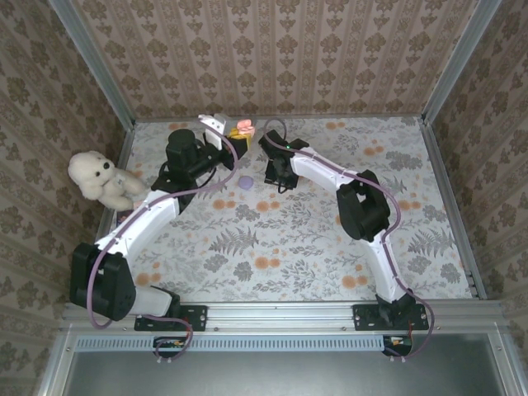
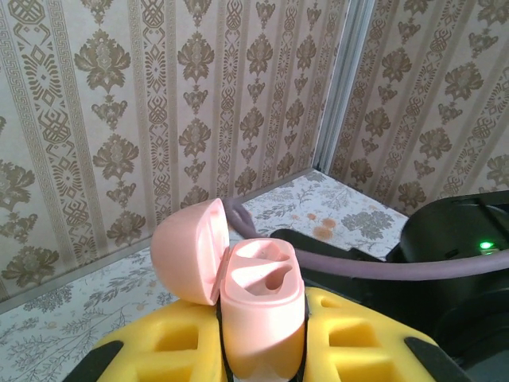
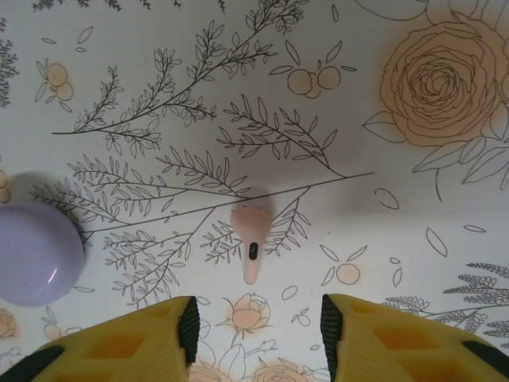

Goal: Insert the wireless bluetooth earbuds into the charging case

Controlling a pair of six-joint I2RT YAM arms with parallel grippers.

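Observation:
The charging case [image 2: 258, 294] is pink, lid hinged open to the left, with both earbud wells empty. My left gripper [image 2: 261, 350] is shut on its lower body and holds it upright above the back of the table. From above, the charging case [image 1: 242, 129] sits at the tip of the left gripper [image 1: 239, 142]. One pink earbud [image 3: 253, 231] lies flat on the floral cloth, stem pointing toward my right gripper [image 3: 258, 330]. That gripper hovers just short of it, open, with nothing between its yellow fingers [image 3: 382, 334]. The right gripper [image 1: 276, 177] points down at mid-table.
A round lilac pebble-like case [image 3: 36, 253] lies closed to the left of the earbud, seen from above as the lilac case [image 1: 246, 181] between both grippers. A white teddy bear [image 1: 101, 177] sits at the left edge. Patterned walls [image 1: 272, 58] enclose the table.

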